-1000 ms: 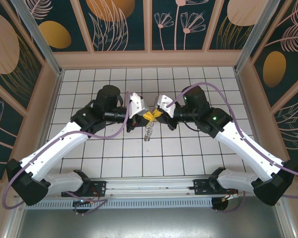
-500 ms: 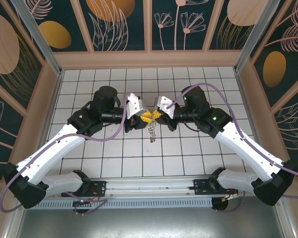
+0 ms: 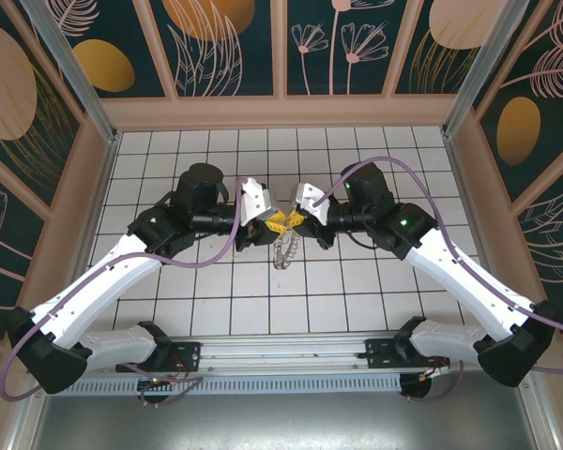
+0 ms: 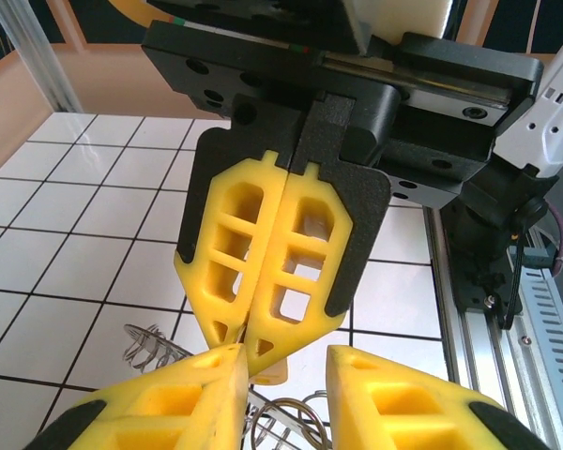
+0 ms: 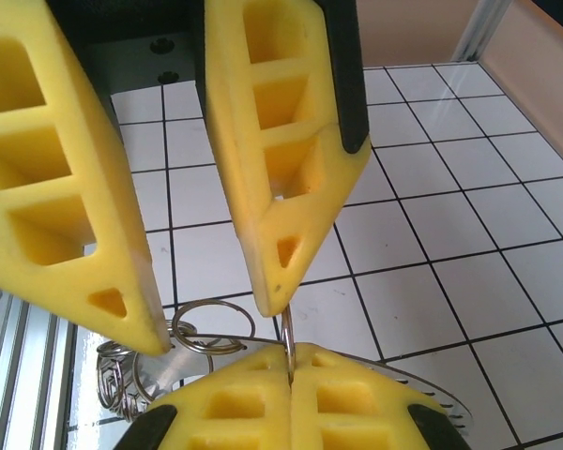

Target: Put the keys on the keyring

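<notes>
Starting on the left, my left gripper [image 3: 273,222] has its yellow fingers parted and is grasping nothing. In the right wrist view the two fingers hang apart above the wire, with one tip just beside the pinched loop. The right gripper [image 3: 296,218] meets it tip to tip at mid-table and is clamped tight, and a thin wire of the keyring [image 3: 283,251] runs straight into the seam between its pads. The keyring is a bunch of silvery wire loops trailing from that pinch. In the top view its long axis runs from the meeting fingertips back toward the arm bases, over the white tiled table [image 3: 357,291]. The ring therefore sits between the two grippers and just below them, about equally near to both, but only the right one has it. The pinched loop stands on edge in line with the right gripper's seam, its free arc pointing up just outside the left gripper's gap. Furthest right, under the right fingers, a flat silvery strip with a toothed edge [image 5: 422,382] points off to the right. I take it for a key, but I cannot tell whether it is threaded. I judge the left gripper's next move is to close on that upright arc.
</notes>
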